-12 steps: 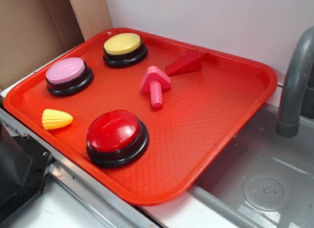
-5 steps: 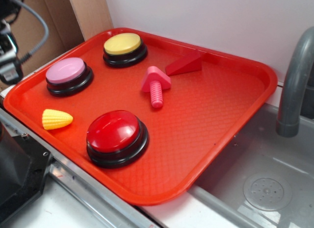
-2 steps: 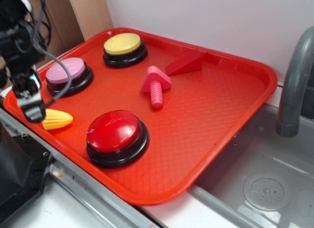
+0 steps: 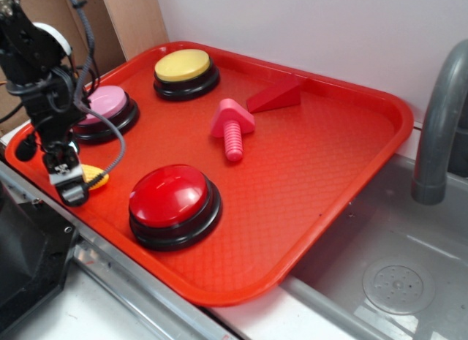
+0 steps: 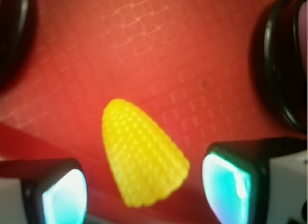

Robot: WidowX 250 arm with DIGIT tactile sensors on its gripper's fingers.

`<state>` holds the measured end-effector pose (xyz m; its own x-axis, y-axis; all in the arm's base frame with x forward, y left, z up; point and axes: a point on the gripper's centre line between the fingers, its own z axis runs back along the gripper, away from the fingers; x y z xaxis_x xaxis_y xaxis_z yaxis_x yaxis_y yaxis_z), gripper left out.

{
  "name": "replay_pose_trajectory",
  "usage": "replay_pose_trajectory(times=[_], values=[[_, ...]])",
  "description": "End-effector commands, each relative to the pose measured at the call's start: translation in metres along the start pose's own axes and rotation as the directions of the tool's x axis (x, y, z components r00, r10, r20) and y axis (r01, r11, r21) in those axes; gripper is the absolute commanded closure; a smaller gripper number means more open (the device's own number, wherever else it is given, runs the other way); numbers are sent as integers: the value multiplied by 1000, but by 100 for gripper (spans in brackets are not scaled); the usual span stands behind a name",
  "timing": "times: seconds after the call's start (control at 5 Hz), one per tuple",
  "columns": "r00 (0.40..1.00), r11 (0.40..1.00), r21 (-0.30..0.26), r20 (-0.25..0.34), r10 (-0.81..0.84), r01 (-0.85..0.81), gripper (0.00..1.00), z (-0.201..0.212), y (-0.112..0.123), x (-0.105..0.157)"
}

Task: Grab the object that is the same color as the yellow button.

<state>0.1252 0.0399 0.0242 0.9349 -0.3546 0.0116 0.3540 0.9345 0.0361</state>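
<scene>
Your hand [image 4: 75, 185] is positioned low over the toy corn cob [image 5: 143, 155], which lies on the red tray [image 4: 314, 179] close to the tray's front-left rim, at the front-left edge of the counter. The wrist view shows the two fingertip pads [image 5: 65, 197] standing wide apart, one on each side of the cob, with clear tray surface between each pad and the corn; the hand is open and grips nothing. The cob lies on its side, its tapered tip pointing away from the wrist camera and its broad end toward it, so the pads bracket its width rather than its length, which appears to be the reason for this wrist orientation. In the exterior view the arm hides most of the cob; only a sliver of yellow shows just beside the hand. The yellow button [image 4: 183, 68] sits near the tray's rear-left corner, well apart from the hand, and serves only as the colour reference. The pink button [image 4: 104, 106] is behind the hand and the red domed button [image 4: 174, 205] just to its right; both are near enough that a sideways drift could catch their black bases. The pink toy screw [image 4: 232, 128] lies mid-tray and the red wedge [image 4: 276, 96] against the rear rim, out of the way. In my judgement the approach is nearly complete: a short descent and closure remain. The ridged, tapered plastic may squirt toward its narrow end if pinched off-centre.
</scene>
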Motion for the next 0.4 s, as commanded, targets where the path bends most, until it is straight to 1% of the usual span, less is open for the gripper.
replay_pose_trajectory(times=[0.0,0.2], values=[[997,997,-20,24,70,-70,0,-11,5,4],[996,996,-8,-13,86,-86,93,-12,5,2]])
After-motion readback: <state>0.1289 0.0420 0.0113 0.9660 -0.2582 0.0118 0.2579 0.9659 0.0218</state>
